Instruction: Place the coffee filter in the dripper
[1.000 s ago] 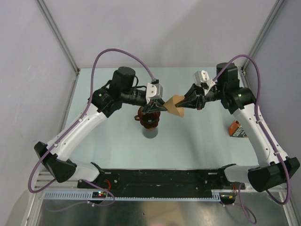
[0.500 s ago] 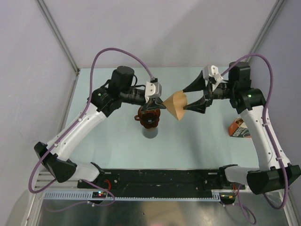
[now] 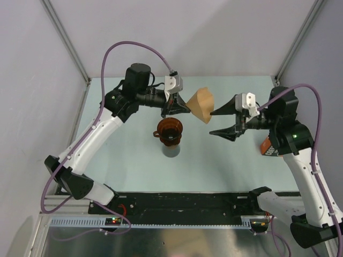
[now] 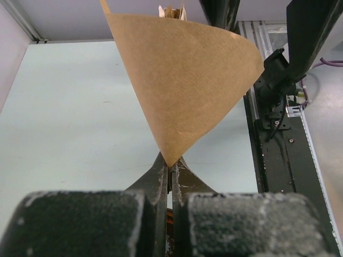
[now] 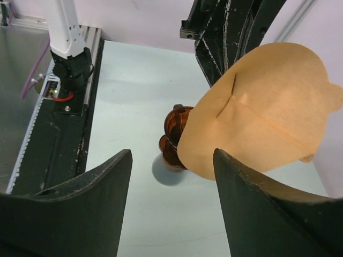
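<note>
The two fingers (image 4: 154,184) of the left gripper (image 3: 181,107) are pressed together on the pointy tip of the coffee filter (image 3: 202,104). They pinch it tight. The filter is a tan paper cone. It sticks out from the fingers, and its wide round end is the far end. In the left wrist view the paper fans out above the fingers and fills the middle of the picture.

The filter is up in the air, held only by those two fingers. In the top view it sits up and to the right of the dripper (image 3: 169,130). It is not over the dripper's mouth and not inside it.

The fingers of the right gripper (image 3: 213,123) are spread wide apart and hold nothing. Their tips point at the wide end of the filter and are near it, but they do not grip it. In the right wrist view the paper hangs past the two dark fingers, and a fold line runs across it.

The dripper is a dark red-brown see-through funnel with a small handle on its side. It stands upright on top of a grey glass beaker (image 3: 171,151). The beaker stands on the pale blue-green table (image 3: 128,160), between the two arms.

An orange-brown printed box stands on the table at the right side. The right arm hides part of it.
</note>
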### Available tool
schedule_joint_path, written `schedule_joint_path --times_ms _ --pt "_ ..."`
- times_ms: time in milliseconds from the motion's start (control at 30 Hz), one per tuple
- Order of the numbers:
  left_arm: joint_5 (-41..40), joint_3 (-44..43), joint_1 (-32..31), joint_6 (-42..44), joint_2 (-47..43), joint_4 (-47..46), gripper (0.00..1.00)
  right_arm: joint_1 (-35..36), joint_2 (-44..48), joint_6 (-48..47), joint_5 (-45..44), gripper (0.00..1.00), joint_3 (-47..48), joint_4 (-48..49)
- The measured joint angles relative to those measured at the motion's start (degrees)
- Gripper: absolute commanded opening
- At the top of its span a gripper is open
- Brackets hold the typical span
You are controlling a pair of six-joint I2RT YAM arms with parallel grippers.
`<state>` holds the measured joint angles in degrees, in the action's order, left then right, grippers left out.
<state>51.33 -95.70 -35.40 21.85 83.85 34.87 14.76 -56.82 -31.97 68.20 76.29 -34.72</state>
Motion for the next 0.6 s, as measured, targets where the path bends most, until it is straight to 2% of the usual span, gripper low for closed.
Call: schedule_joint_path --times_ms 133,200,267,333,467,533,600 --pt "0.28 -0.94 0.07 -1.44 0.81 -0.02 0.00 4.20 -0.98 0.50 -6.19 0.67 -0.98 4.13" --pt "0.46 -1.22 0.07 -1.92 0.98 -0.02 0.00 5.53 -2.08 0.55 -9.11 0.63 -1.27 5.97" --pt "0.59 -1.31 0.07 -2.36 0.98 -0.04 0.00 6.56 -2.99 0.52 -11.52 0.55 -1.40 7.19" --pt "0.92 -1.31 0.07 -2.45 0.98 -0.02 0.00 7.34 -3.69 0.28 -13.64 0.42 -1.42 8.00" --pt "1.42 -1.31 0.07 -2.43 0.98 -0.02 0.01 8.33 -4.61 0.00 -17.09 0.08 -1.44 9.11" --pt "1.40 -1.29 0.07 -2.38 0.96 -0.02 0.08 8.35 -4.81 -0.02 -18.08 0.02 -1.46 9.42" --pt "1.36 -1.25 0.07 -2.38 0.83 -0.02 0.16 8.20 -4.81 0.26 -18.53 0.00 -1.46 9.66"
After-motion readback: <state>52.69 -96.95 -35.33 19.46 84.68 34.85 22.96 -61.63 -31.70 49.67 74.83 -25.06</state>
